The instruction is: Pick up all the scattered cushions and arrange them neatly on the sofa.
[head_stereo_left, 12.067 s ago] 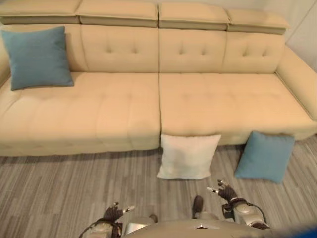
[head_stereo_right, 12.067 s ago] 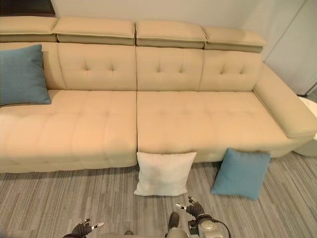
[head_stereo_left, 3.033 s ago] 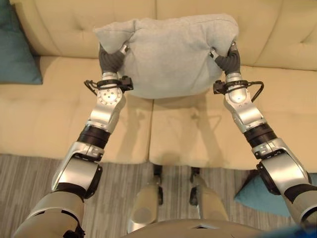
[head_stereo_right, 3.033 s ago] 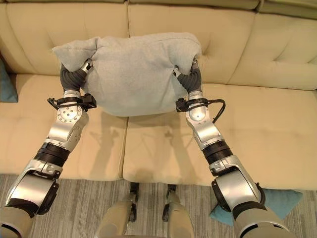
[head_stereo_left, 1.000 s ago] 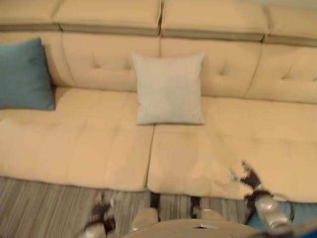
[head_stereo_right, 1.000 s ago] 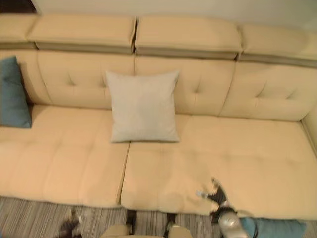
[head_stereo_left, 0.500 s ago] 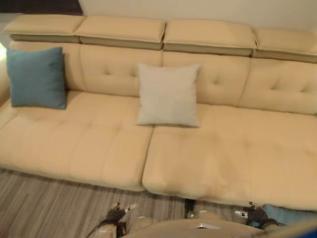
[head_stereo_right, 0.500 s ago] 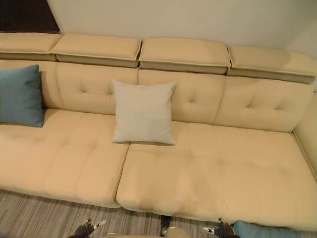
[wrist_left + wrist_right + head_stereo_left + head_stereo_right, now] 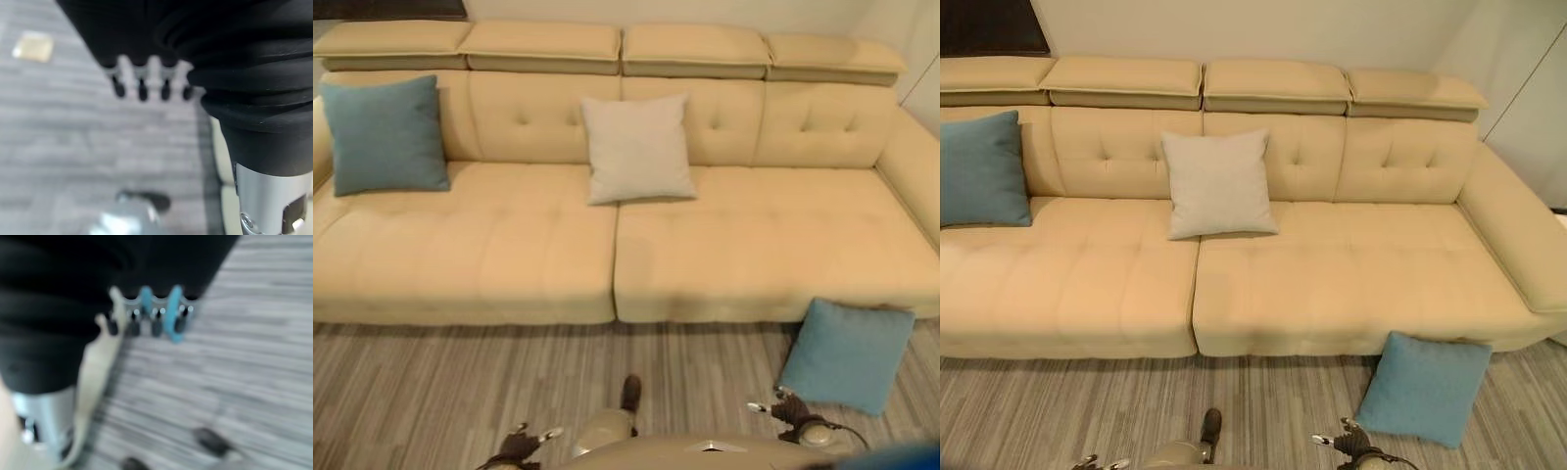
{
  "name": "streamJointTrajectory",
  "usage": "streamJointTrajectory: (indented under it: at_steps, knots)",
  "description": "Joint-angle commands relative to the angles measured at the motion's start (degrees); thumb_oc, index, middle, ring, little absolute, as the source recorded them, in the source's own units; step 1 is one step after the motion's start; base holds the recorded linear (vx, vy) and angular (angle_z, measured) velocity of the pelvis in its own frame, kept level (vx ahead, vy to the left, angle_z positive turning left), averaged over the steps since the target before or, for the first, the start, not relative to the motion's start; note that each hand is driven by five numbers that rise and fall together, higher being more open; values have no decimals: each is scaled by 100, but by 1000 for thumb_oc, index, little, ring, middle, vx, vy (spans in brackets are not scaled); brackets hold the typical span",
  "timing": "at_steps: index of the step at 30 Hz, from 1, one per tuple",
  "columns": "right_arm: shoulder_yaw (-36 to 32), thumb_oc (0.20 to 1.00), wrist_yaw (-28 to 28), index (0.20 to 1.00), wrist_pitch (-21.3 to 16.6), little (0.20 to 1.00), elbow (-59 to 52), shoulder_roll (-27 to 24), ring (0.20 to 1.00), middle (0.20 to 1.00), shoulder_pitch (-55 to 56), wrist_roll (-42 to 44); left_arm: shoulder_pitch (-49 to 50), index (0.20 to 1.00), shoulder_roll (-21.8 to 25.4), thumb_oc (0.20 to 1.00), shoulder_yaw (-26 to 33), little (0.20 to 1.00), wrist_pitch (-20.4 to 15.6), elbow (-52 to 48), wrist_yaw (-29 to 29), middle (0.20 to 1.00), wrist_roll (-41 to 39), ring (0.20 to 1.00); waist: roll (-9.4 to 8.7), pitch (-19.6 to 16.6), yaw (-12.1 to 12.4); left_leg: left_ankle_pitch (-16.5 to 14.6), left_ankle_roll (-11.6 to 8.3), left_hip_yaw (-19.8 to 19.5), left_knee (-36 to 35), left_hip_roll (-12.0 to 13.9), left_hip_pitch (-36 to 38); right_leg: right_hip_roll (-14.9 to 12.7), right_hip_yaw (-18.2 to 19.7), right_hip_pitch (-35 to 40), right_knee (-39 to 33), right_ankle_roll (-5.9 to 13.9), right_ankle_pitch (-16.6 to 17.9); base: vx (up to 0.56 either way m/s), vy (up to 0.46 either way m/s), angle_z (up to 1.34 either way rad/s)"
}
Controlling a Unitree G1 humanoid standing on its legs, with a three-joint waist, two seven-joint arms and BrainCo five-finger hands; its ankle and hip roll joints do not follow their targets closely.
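Observation:
A teal cushion (image 9: pixel 847 354) stands on the floor, leaning against the front of the beige sofa (image 9: pixel 754 245) near its right end. On the seat a pale grey cushion (image 9: pixel 636 147) leans upright against the middle of the backrest. Another teal cushion (image 9: pixel 384 134) leans at the sofa's far left. My right hand (image 9: pixel 788 411) hangs low over the floor, just left of the floor cushion and apart from it, its fingers (image 9: pixel 156 320) straight and empty. Low at the left is my left hand (image 9: pixel 524 443), its fingers (image 9: pixel 142 83) also straight and holding nothing.
Grey striped flooring (image 9: pixel 460 392) runs along the whole sofa front. The sofa's right armrest (image 9: pixel 1508 245) angles forward at the right. The right half of the seat is bare. A pale wall panel (image 9: pixel 1528 108) stands behind the right end.
The camera has pulled back and shifted, bringing the floor cushion wholly into view. The grey cushion, held in both hands 3 s ago, stays on the sofa. Both hands remain low.

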Motion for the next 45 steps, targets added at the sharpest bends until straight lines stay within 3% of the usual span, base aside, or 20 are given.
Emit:
streamJointTrajectory:
  at_steps: [1,2,3,5,8,11,12,13,14,18,19,23,31,34,37,38,39,41,43,45]
  knots:
    - [-1,1000,-126,1000,-82,1000,-177,-318,1000,1000,-279,250,-444,1000,-40,1000,-64,1000,-98,-19,52,1000,83,1000,-280,290,-23,0,528,-247,757,-309,566,-607,-38,-299,-204,994,869,-291,-56,55]
    - [6,1000,-115,1000,-99,1000,-147,-355,1000,1000,-307,226,-448,1000,-77,1000,-78,1000,-101,24,41,1000,108,1000,-325,285,-38,-251,558,-413,960,-370,742,-669,22,-359,-225,984,997,-186,-21,11]
    - [6,1000,-115,1000,-99,1000,-147,-356,1000,1000,-306,226,-448,1000,-79,1000,-78,1000,-101,25,41,1000,108,1000,-321,294,-34,-261,557,-411,967,-366,751,-665,25,-348,-226,984,996,-207,24,-30]
    - [19,1000,-99,1000,-48,1000,-22,-363,1000,1000,-330,146,-405,1000,-183,1000,-69,1000,-86,65,20,1000,41,1000,-250,219,20,-530,599,-1088,1057,-306,1158,-697,312,-579,-120,1028,1108,-221,98,-56]
    - [14,1000,-79,1000,-58,1000,-25,-349,1000,1000,-346,183,-376,1000,-231,1000,-128,1000,-77,120,13,1000,110,1000,-180,207,-97,-630,709,-1017,576,-332,1358,-746,505,-789,-159,1136,1324,-120,131,-81]
    - [55,1000,-76,1000,-78,1000,-40,-315,1000,1000,-405,156,-394,1000,-202,1000,-173,1000,-114,111,0,1000,184,1000,-222,306,-75,-634,855,-1125,402,-572,1415,-845,716,-1107,-168,1339,1656,-209,153,-143]
    - [81,1000,-87,1000,-72,1000,-60,-213,1000,1000,-451,103,-378,1000,-141,1000,-193,1000,-137,97,29,1000,249,1000,-221,453,-1,-584,889,-876,365,-551,1357,-942,316,-1403,112,1421,1686,-323,141,-199]
    - [104,1000,-98,1000,-74,1000,-57,-168,1000,1000,-443,49,-352,1000,-104,1000,-147,1000,-136,100,23,1000,265,1000,-136,508,241,-586,861,-554,377,-400,1336,-1253,-687,-1343,287,1397,1494,-306,117,-147]
    - [101,1000,-95,1000,-83,1000,-53,-158,1000,1000,-409,26,-328,1000,-93,1000,-118,1000,-120,98,7,1000,286,1000,-116,482,246,-545,866,-484,359,-369,1314,-1304,-837,-1272,346,1327,1401,-144,54,-177]
    - [-29,1000,-60,1000,-91,1000,-23,-143,1000,1000,-319,121,-320,1000,-36,1000,-85,1000,-111,125,-35,1000,328,1000,-135,355,265,-475,935,-322,285,-334,1351,-1163,-793,-903,673,1212,1090,-52,-16,-108]
    - [-21,1000,-84,1000,-72,1000,-7,-134,1000,1000,-295,96,-305,1000,-55,1000,-129,1000,-110,89,-32,1000,378,1000,-179,276,424,-490,901,-99,287,-290,1306,-1262,-1292,-605,426,1262,1052,-71,-103,-32]
    - [40,1000,-105,1000,-91,1000,-62,-132,1000,1000,-320,120,-290,1000,-89,1000,-139,1000,-112,55,-18,1000,379,1000,-228,225,354,-504,863,45,215,-205,1427,-1086,-1119,-564,63,1219,1101,42,-152,-37]
    - [15,1000,-135,1000,-127,1000,-106,-244,1000,1000,-223,197,-276,1000,-178,1000,-319,1000,-109,-3,-24,1000,464,1000,-152,226,166,-406,725,15,98,7,1530,-796,-929,-382,-264,1096,1005,47,-158,-12]
    - [-12,1000,-162,1000,-162,1000,-121,-263,1000,1000,-240,277,-353,1000,-179,1000,-401,1000,-92,-1,-3,1000,468,1000,-163,318,92,-406,624,44,394,58,1341,-770,-935,-396,-220,1043,937,-54,-118,5]
    - [-53,1000,-173,1000,-201,1000,-153,-287,1000,1000,-235,408,-395,1000,-185,1000,-427,1000,-96,-43,2,1000,425,1000,-178,430,69,-357,471,99,1137,134,1111,-706,-929,-364,-172,928,847,-34,-111,15]
    - [-39,1000,-183,1000,-208,1000,-152,-296,1000,1000,-256,417,-396,1000,-192,1000,-426,1000,-103,-39,5,1000,380,1000,-188,481,123,-324,473,-39,1418,83,1022,-682,-859,-340,-147,893,828,79,-147,6]
    - [10,1000,-207,1000,-201,1000,-150,-330,1000,1000,-334,394,-395,1000,-235,1000,-462,1000,-86,10,2,1000,306,1000,-208,587,280,-349,570,-582,1563,-278,747,-603,-599,-288,-113,863,804,86,-93,-10]
    - [20,1000,-193,1000,-209,1000,-150,-332,1000,1000,-346,397,-360,1000,-235,1000,-449,1000,-83,32,13,1000,321,1000,-235,585,309,-450,624,-652,1387,-413,678,-584,-505,-245,-158,885,807,149,-58,-51]
    - [58,1000,-196,1000,-217,1000,-154,-325,1000,1000,-375,344,-327,1000,-225,1000,-442,1000,-66,113,12,1000,404,1000,-264,552,359,-221,676,-678,1108,-692,356,-465,-359,-150,-246,913,814,181,-40,-63]
    - [88,1000,-197,1000,-220,1000,-154,-308,1000,1000,-418,340,-320,1000,-223,1000,-433,1000,-63,128,2,1000,432,1000,-266,532,426,-100,681,-690,1033,-770,239,-398,-244,-118,-242,927,775,102,-5,-31]
